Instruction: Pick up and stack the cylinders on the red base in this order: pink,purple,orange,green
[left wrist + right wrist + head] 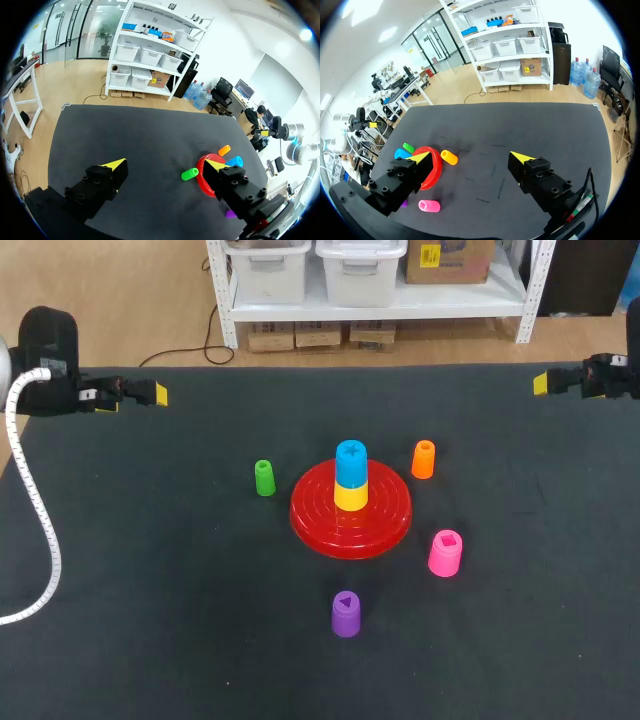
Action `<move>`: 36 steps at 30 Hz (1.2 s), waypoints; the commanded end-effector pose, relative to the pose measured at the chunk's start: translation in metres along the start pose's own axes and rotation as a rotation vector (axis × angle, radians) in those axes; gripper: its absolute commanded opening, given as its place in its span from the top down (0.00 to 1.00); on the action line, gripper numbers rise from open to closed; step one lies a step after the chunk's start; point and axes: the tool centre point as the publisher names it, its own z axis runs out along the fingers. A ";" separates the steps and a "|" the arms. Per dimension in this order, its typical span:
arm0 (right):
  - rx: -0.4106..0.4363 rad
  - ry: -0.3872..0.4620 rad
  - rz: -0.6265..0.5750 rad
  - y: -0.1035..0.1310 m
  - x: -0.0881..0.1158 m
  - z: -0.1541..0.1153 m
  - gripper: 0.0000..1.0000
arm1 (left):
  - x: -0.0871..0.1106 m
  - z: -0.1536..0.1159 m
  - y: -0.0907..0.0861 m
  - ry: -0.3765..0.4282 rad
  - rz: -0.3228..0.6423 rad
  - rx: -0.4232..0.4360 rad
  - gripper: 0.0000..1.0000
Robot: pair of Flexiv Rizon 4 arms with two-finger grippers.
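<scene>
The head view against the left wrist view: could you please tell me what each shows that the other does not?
Only the head view shows the pink cylinder standing off the red base, and the yellow cylinder under the blue cylinder. Only the left wrist view shows the left gripper with fingers wide apart and nothing between them. Both show the base, the blue cylinder on it, the green cylinder, the orange cylinder and the purple cylinder, the last partly hidden by a finger in the wrist view.
</scene>
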 end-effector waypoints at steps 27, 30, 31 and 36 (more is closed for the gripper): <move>0.001 0.000 0.001 0.000 0.000 0.000 0.00 | -0.006 -0.009 -0.001 -0.027 0.077 0.033 0.00; 0.001 0.000 0.001 0.000 0.000 0.000 0.00 | -0.010 -0.018 0.000 -0.003 0.219 0.127 0.00; 0.001 0.000 0.001 0.000 0.000 0.000 0.00 | -0.011 -0.020 0.000 0.014 0.275 0.145 0.00; 0.001 0.000 0.001 0.000 0.000 0.000 0.00 | -0.004 -0.028 0.000 0.197 0.503 0.401 0.00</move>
